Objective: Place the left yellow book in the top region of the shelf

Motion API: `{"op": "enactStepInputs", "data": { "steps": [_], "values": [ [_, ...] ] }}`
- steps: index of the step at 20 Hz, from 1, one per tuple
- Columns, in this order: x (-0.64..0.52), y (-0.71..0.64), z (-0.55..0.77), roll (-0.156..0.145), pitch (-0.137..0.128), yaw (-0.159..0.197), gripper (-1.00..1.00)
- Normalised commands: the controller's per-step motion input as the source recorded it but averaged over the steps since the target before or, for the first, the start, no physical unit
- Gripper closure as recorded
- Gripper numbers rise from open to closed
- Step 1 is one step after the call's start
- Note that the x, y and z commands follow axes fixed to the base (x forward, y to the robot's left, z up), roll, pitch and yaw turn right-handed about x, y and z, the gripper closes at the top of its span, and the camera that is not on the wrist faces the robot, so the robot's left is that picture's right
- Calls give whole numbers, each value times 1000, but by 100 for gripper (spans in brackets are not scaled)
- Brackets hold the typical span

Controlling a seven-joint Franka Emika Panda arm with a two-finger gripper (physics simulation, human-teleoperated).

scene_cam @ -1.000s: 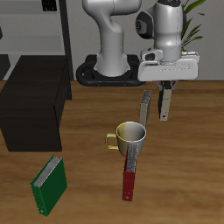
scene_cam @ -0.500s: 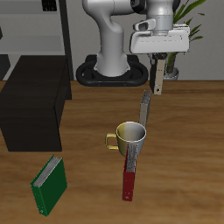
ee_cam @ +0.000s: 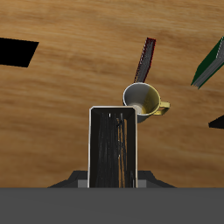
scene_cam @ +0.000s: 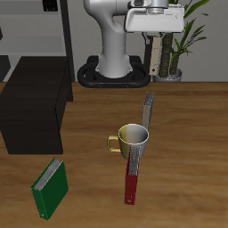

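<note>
High above the worktop (scene_cam: 187, 134), claw (scene_cam: 157, 36) clamps the left yellow book (scene_cam: 157, 55) upright, hanging clear of mug (scene_cam: 132, 139); shelf (scene_cam: 36, 100) far across, presumably next.

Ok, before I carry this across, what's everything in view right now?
left yellow book: one, tan-yellow, held in the air above the table's back
other yellow book: one, upright just behind the mug
mug: one, yellow and white, mid-table
red book: one, in front of the mug
green book: one, near the front edge
shelf: one, black, top bare
rack: one, grey, behind the shelf
plant: one, green, at the back
arm: one, white
jaws: shut on the left yellow book
</note>
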Motion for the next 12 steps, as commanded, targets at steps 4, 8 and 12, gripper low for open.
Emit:
{"op": "enactStepInputs", "data": {
  "steps": [4, 8, 12],
  "values": [
    [-185, -330, 305, -98, -43, 49, 100],
    [-312, -546, 383, -148, -67, 47, 100],
    [-236, -425, 255, -117, -101, 55, 100]
  ]
}}
